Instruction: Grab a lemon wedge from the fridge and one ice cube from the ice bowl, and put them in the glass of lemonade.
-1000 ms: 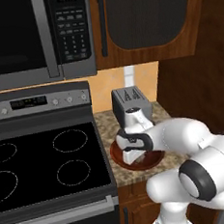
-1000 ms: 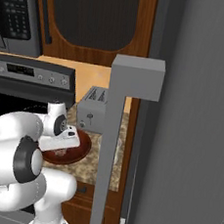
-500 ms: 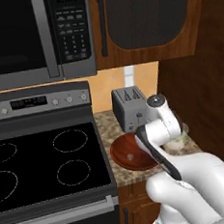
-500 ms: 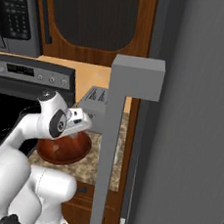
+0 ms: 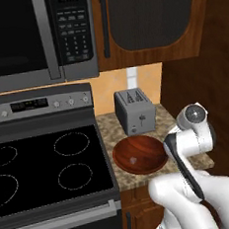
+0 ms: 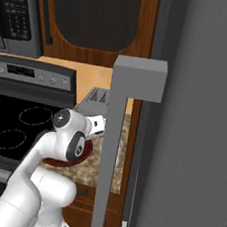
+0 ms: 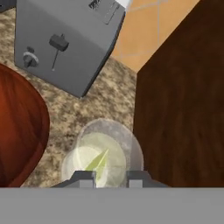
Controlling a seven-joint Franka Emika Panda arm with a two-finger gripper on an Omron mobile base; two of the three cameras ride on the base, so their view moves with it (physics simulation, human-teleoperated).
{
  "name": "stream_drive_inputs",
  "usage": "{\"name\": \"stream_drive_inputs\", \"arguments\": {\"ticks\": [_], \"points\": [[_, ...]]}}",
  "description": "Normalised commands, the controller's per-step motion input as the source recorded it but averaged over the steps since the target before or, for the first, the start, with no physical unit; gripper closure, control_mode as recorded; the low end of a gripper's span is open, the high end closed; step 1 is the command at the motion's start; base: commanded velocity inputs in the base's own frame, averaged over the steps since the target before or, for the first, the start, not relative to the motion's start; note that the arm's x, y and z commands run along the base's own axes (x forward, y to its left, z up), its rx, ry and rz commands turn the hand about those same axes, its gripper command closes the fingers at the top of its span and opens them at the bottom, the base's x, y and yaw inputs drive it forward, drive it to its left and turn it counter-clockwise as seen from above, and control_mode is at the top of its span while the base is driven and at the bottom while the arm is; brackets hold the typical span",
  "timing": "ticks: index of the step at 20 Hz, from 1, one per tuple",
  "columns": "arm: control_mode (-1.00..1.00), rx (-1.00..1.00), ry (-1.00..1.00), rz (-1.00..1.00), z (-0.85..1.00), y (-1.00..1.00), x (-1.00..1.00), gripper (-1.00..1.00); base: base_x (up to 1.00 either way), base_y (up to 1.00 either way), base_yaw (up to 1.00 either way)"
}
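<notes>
In the hand view my gripper (image 7: 110, 178) hangs straight above the glass of lemonade (image 7: 103, 151), its fingertips (image 7: 83, 177) a little apart. Whatever sits between them is hidden below the picture's edge. A yellow-green lemon wedge (image 7: 98, 162) lies inside the glass. The ice bowl (image 5: 139, 155) sits in front of the toaster, left of my wrist (image 5: 192, 129), with a tiny pale ice cube (image 5: 134, 159) in it. The bowl's rim (image 7: 17, 131) is just left of the glass. The grey fridge (image 6: 194, 120) fills the right side of the right base view.
A grey toaster (image 5: 135, 112) stands at the back of the granite counter (image 7: 105, 100). A brown wooden side panel (image 7: 183, 109) rises close to the right of the glass. The black stove (image 5: 42, 168) lies left of the counter, and the fridge's long handle (image 6: 113, 150) stands nearby.
My arm has swung right, from over the ice bowl to above the glass. The bowl is now uncovered. The gripper is not fully shut.
</notes>
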Motion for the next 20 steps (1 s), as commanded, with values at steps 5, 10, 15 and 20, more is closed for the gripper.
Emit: {"name": "stream_drive_inputs", "arguments": {"ticks": [5, 10, 15, 20], "points": [[-1.00, 0.00, 0.08, 0.00, -0.22, -0.01, 0.26, 1.00, 0.00, 0.00, 0.00], [-1.00, 0.00, 0.07, 0.00, -0.18, 0.00, 0.44, 1.00, 0.00, 0.00, 0.00], [-1.00, 0.00, 0.01, 0.00, -0.36, -0.34, 0.28, 1.00, 0.00, 0.00, 0.00], [-1.00, 0.00, 0.00, 0.00, -0.23, -0.31, 0.15, -1.00, 0.00, 0.00, 0.00]]}}
